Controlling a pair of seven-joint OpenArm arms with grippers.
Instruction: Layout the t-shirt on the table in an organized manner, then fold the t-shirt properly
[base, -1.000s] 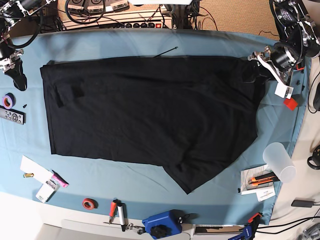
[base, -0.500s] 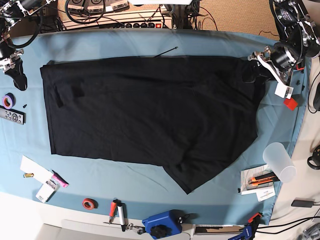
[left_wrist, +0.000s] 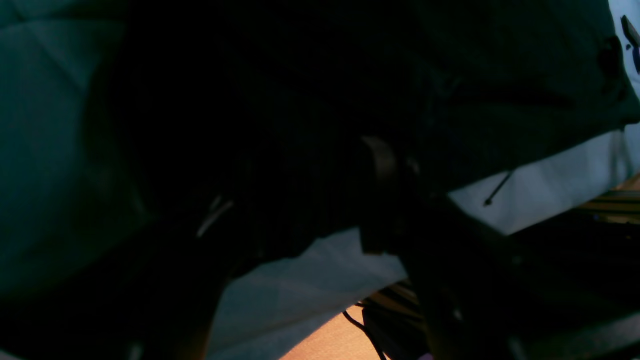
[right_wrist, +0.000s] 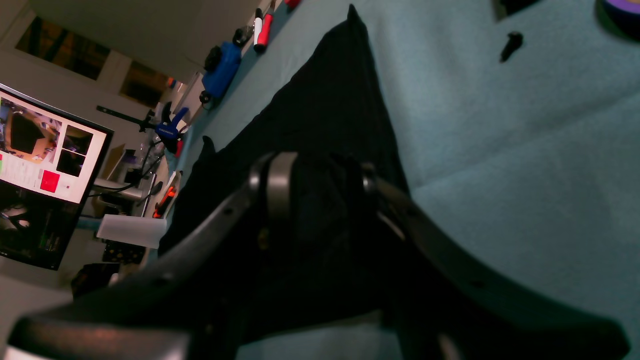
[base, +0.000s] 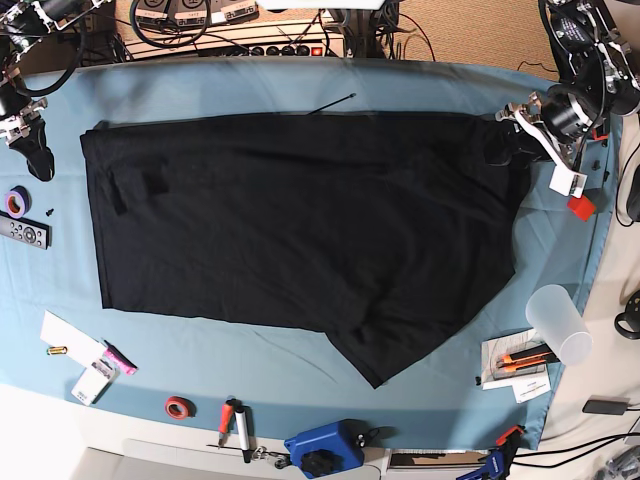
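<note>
Looking down from the base view, I see the t-shirt (base: 300, 225) spread across the middle of the table (base: 300, 85), one corner trailing toward the near edge. My left tool (base: 505, 140) sits at the shirt's corner, jaws around dark fabric in the wrist view (too murky to tell whether it truly grips); the right tool (right_wrist: 320, 185) stands parted just off the other edge, beside purple tape (base: 17, 201) and a remote (base: 24, 232). A plastic cup (base: 560, 322), red tape (base: 179, 406) and blue tool (base: 325, 448) line the borders.
</note>
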